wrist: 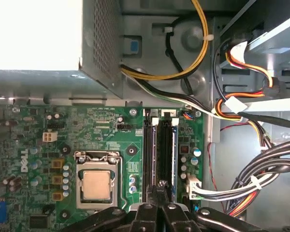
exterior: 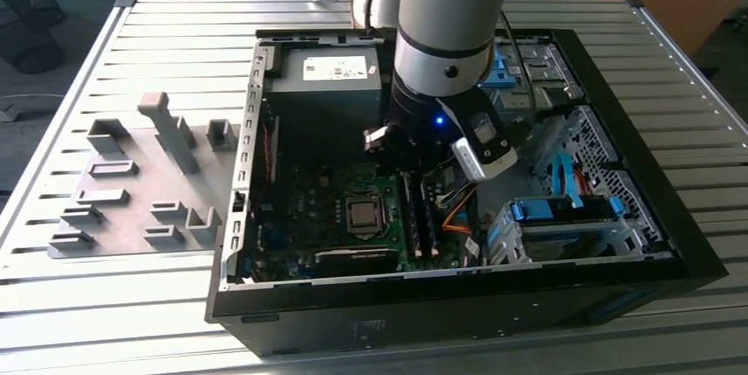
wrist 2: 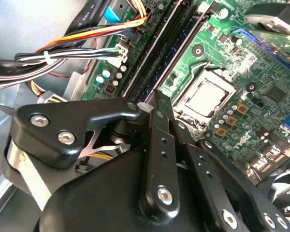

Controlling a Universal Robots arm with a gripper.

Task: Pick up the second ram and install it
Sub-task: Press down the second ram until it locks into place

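**Q:** What surface and room are shown?

**A:** In the exterior view, an open computer case (exterior: 350, 327) is laid on a slatted metal table (exterior: 140, 314). A grey fixture board (exterior: 129, 191) with raised blocks is placed toward the exterior view's left. A wire bin (exterior: 30, 16) is seen on the floor beyond.

**Q:** Is any writing present?

**A:** A white label (exterior: 333, 67) is carried on the power supply; its print is not read.

**Q:** How is the gripper set?

**A:** The arm (exterior: 450, 33) is lowered into the case. In both wrist views, the gripper (wrist: 160, 184) (wrist 2: 156, 99) is seen with fingers drawn together, nothing visible between them, tips at the black slot rails (wrist: 150, 154) beside the processor (wrist: 96, 184).

**Q:** Where is the second ram?

**A:** A thin bluish strip, taken as the second ram (wrist: 174, 154), is seen standing in the rail just beside the fingertips; full seating cannot be told.
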